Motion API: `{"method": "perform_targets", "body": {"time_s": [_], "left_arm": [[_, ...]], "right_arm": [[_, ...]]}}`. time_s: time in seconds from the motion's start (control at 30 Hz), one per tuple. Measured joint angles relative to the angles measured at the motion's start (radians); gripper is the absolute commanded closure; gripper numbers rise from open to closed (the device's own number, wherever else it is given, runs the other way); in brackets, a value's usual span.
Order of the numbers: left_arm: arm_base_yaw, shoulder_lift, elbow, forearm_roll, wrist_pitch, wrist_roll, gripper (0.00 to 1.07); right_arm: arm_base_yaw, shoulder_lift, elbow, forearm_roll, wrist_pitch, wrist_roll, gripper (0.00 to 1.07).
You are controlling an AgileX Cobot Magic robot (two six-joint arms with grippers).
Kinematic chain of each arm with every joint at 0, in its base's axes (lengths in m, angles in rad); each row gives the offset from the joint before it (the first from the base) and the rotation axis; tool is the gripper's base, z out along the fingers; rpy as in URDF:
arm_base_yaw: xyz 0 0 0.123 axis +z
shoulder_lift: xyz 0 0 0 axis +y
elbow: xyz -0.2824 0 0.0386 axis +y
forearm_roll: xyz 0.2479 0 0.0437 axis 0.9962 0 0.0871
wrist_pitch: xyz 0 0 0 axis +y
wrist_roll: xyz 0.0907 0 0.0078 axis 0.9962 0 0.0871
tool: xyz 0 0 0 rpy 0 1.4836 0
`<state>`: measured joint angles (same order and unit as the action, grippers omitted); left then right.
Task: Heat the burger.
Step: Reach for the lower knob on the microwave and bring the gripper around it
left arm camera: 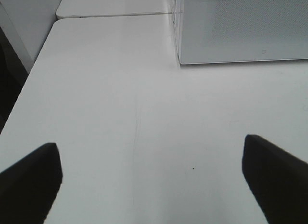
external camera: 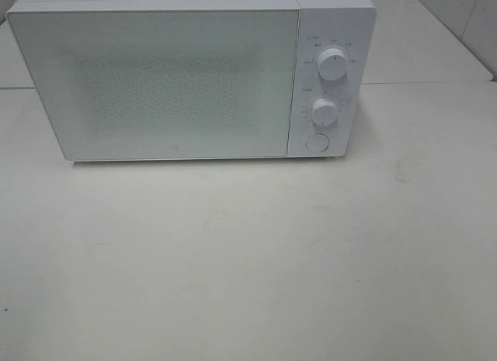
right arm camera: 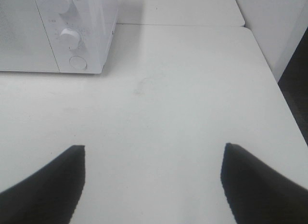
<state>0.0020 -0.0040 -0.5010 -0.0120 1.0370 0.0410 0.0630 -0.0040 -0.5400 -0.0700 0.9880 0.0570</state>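
**Shut microwave, both grippers spread, burger out of sight**

A white tabletop (external camera: 248,260) fills most of the high view. Faint grey smudges mark its right half.

A white microwave (external camera: 194,78) stands at the back of the tabletop, left of centre, its front facing the camera. Its door (external camera: 155,85) is shut and takes up most of the front. The door panel is pale with a fine speckled field, and nothing behind it can be made out.

The burger shows in no view, so I cannot tell where it is.

The left gripper (left arm camera: 150,151) hovers over bare tabletop, in front of the microwave's left corner and well apart from it. Its dark fingers (left arm camera: 33,180) stand spread wide with nothing between them.

The right gripper (right arm camera: 154,149) hovers over bare tabletop, in front of the microwave's control side and well apart from it. Its dark fingers (right arm camera: 48,185) are also spread wide and hold nothing.

The control strip runs down the right of the door. It carries an upper knob (external camera: 331,64), a lower knob (external camera: 324,110) just beneath it, and a round button (external camera: 316,142) at the bottom.
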Motion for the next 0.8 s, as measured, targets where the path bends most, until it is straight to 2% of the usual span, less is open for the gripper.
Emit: {"method": "perform_targets", "body": {"time_s": [0.13, 0.8], "left_arm": [[0.000, 0.000, 0.000, 0.000, 0.000, 0.000, 0.12], [0.000, 0.000, 0.000, 0.000, 0.000, 0.000, 0.12]], "right_arm": [[0.000, 0.018, -0.004, 0.001, -0.026, 0.002, 0.31], [0.000, 0.355, -0.005, 0.002, -0.343, 0.025, 0.31]]}}
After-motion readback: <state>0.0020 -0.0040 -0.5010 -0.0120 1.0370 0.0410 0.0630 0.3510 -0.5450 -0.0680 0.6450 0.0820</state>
